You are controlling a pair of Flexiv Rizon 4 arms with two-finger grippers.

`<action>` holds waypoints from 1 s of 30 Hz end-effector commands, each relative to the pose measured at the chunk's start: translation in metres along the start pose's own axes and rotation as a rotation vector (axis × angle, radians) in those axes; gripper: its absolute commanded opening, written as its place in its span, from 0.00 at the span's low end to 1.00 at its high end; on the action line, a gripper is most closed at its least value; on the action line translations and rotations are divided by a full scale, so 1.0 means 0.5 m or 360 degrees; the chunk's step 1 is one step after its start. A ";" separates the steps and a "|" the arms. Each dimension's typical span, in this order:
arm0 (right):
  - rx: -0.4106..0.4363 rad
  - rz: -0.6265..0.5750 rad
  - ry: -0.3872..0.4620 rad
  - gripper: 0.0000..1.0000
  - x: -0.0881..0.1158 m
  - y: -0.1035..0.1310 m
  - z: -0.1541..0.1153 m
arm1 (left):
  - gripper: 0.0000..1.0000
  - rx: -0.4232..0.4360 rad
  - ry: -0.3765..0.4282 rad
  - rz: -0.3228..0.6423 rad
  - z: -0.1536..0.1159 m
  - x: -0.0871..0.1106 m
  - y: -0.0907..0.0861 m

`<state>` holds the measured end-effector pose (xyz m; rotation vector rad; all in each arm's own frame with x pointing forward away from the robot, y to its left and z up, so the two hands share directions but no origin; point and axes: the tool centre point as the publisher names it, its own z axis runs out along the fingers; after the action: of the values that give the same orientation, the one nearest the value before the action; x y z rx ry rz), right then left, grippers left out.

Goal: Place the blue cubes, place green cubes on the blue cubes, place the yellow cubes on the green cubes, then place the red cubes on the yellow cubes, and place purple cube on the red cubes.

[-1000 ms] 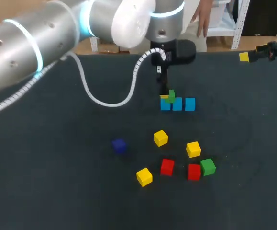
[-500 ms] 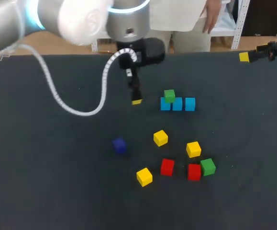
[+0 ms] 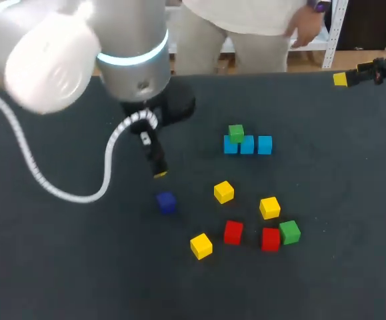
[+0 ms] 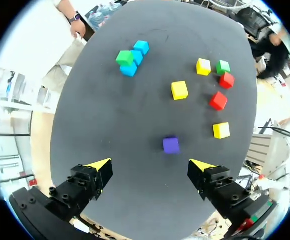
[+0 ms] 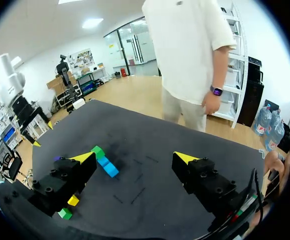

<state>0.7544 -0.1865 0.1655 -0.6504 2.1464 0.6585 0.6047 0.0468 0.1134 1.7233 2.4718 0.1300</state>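
left gripper (image 4: 150, 165): fingers apart, nothing held. It hangs left of the blue row (image 3: 247, 145) and on its near side, with the purple cube (image 4: 171, 145) just ahead of the tips.
right gripper (image 5: 133, 158): fingers apart, nothing held. It sits well apart from the blue row, off to its far right.
blue row: three cubes are laid touching, with one green cube (image 3: 236, 133) seated on the left end.
loose cubes: a second green cube (image 3: 289, 232), three yellow cubes (image 3: 224, 192) and two red cubes (image 3: 233, 232) are scattered on the near side of the blue row.
risk 1: purple could be picked out of order (it is the last layer). Greens are judged still due.
risk 2: the second green cube lies hard against a red one, so that red could be dragged or clipped by a finger.
risk 3: the seated green looks offset toward the seam. It could be nudged off when a neighbour is set down.
hidden: in the head view the left fingers are masked by the left arm (image 3: 129, 53) and only one yellow tip is seen. Green-to-red contact can be seen.
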 end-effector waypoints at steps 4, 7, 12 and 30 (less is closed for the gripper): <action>-0.0005 -0.0002 -0.0005 1.00 0.001 -0.001 0.001 | 1.00 -0.0416 -0.0190 -0.0034 -0.001 0.065 -0.019; -0.0005 -0.0002 -0.0005 1.00 0.001 -0.001 0.001 | 1.00 -0.0417 -0.0148 -0.0041 -0.005 0.066 -0.001; -0.0005 -0.0002 -0.0005 1.00 0.001 -0.001 0.001 | 1.00 -0.0411 -0.0039 -0.0015 -0.027 0.051 0.043; -0.0005 -0.0002 -0.0005 1.00 0.001 -0.001 0.001 | 1.00 -0.0242 0.0037 0.0111 -0.043 0.039 0.080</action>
<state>0.7544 -0.1865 0.1655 -0.6504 2.1464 0.6585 0.6306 0.0793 0.1389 1.7481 2.3470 0.3384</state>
